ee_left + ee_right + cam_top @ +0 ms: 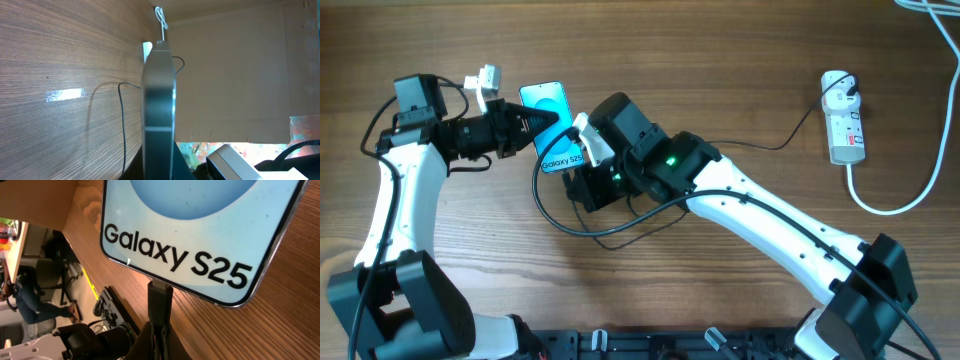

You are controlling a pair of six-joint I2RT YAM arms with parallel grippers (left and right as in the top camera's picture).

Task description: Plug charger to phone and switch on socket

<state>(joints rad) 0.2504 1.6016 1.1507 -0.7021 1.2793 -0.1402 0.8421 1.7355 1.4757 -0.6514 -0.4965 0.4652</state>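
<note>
The right hand (582, 138) pinches the charger (159, 299) tip against the bottom edge of the phone (542, 98); pushed askew, it could jam or slip. The left hand (550, 122) clamps the phone, left of centre. The socket (843, 130) lies far right, apart.

Left arm (388, 205) and right arm (775, 218) had white links, black joint housings and loose black cables (368, 132); a green light (670, 160) glowed on the right one.

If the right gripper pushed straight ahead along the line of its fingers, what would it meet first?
The phone. The right gripper is shut on the charger connector, whose tip points at and touches the middle of the phone's bottom edge. Whether the tip is fully seated in the port is unclear.
</note>
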